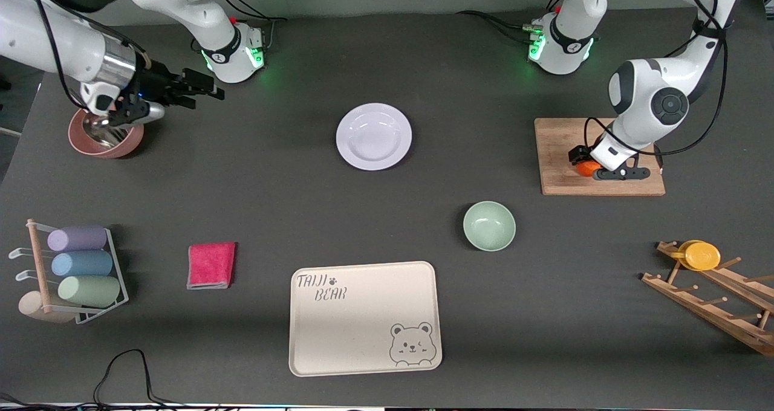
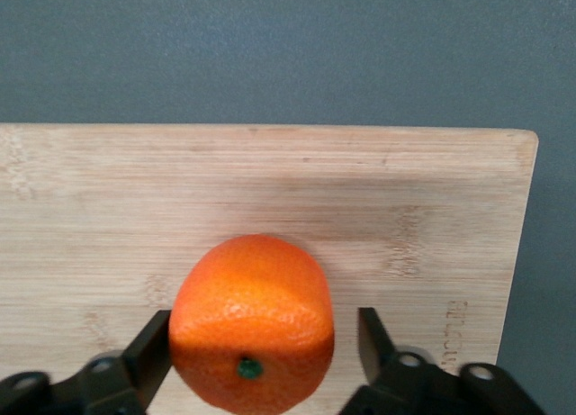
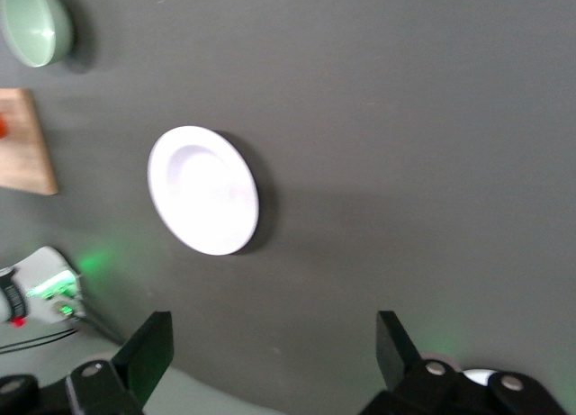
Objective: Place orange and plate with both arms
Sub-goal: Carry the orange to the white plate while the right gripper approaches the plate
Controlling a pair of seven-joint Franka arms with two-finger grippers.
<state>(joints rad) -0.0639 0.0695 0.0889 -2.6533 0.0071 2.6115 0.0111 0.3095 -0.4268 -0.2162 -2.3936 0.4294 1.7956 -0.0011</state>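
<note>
The orange (image 1: 585, 168) (image 2: 252, 320) rests on a wooden cutting board (image 1: 562, 139) (image 2: 270, 181) at the left arm's end of the table. My left gripper (image 1: 595, 168) (image 2: 265, 334) is down around it and open. One finger touches the fruit's side, and the other stands a small gap off. The pale plate (image 1: 373, 136) (image 3: 202, 190) lies bare on the dark table mid-way between the arms. My right gripper (image 1: 208, 87) (image 3: 270, 343) hangs open and empty in the air beside a pink bowl (image 1: 106, 136), well away from the plate.
A pale green bowl (image 1: 489, 225) sits nearer the front camera than the board. A cream bear-printed tray (image 1: 364, 317) lies near the front edge, a pink cloth (image 1: 211, 265) beside it. A rack of cups (image 1: 72, 272) and a wooden rack (image 1: 713, 293) with a yellow mug (image 1: 701, 255) stand at the table's ends.
</note>
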